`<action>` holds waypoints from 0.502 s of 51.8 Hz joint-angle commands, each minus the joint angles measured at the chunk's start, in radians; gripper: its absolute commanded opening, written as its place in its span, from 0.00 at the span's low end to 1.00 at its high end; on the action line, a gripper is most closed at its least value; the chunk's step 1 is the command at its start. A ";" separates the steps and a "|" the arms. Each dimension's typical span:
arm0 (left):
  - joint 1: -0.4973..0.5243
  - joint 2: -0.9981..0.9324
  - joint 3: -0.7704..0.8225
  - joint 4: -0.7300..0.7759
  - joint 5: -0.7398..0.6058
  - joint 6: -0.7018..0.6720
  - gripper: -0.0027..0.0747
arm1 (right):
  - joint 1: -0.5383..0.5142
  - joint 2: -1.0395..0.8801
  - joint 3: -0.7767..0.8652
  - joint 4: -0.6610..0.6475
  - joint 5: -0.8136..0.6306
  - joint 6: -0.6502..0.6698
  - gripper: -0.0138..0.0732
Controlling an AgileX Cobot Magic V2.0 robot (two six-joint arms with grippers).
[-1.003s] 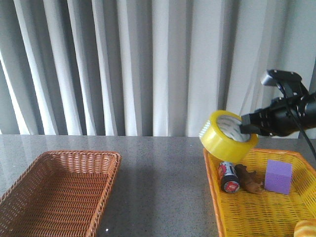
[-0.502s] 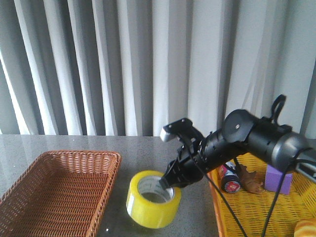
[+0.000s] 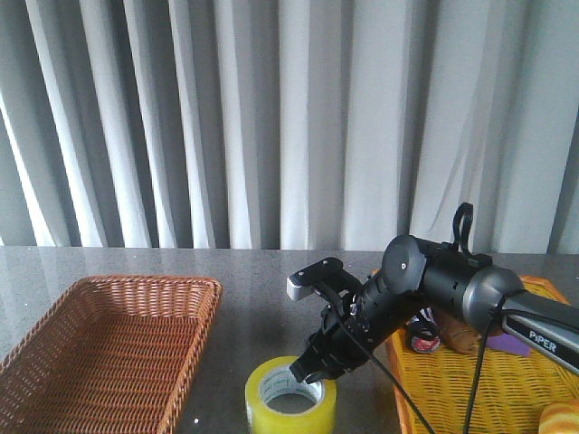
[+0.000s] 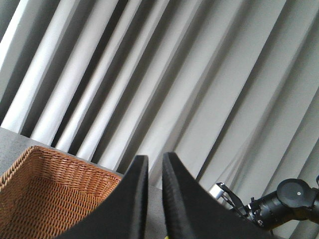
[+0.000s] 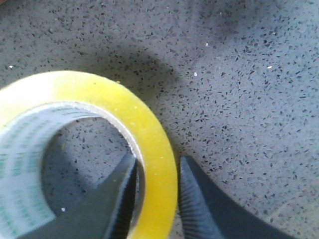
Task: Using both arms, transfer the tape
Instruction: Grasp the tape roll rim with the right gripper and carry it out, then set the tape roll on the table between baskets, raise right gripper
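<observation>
On the speckled grey worktop (image 3: 262,298), between two baskets, the glossy yellow tape (image 3: 291,400) lies flat, its wall pinched by the right claw (image 3: 308,369). Left stands a brown wicker basket (image 3: 99,348), right a yellow one (image 3: 470,389). The left claw (image 4: 153,172) is pressed almost together, empty.

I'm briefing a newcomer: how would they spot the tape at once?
Between the brown wicker basket and the yellow basket, on the grey speckled table, sits a glossy yellow tape roll. Only it is ring-shaped, with the right pincer straddling its wall.
</observation>
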 commanded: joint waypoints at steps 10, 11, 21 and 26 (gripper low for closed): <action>-0.004 -0.006 -0.028 -0.006 -0.057 -0.008 0.13 | -0.001 -0.094 -0.036 0.020 -0.031 0.065 0.68; -0.004 -0.006 -0.028 -0.006 -0.056 -0.008 0.13 | -0.002 -0.102 -0.037 0.020 -0.031 0.068 0.69; -0.004 -0.006 -0.028 -0.006 -0.056 -0.008 0.13 | -0.003 -0.259 -0.047 0.011 -0.046 0.070 0.65; -0.004 -0.006 -0.028 -0.006 -0.053 -0.008 0.13 | -0.003 -0.382 -0.046 0.011 -0.059 0.058 0.57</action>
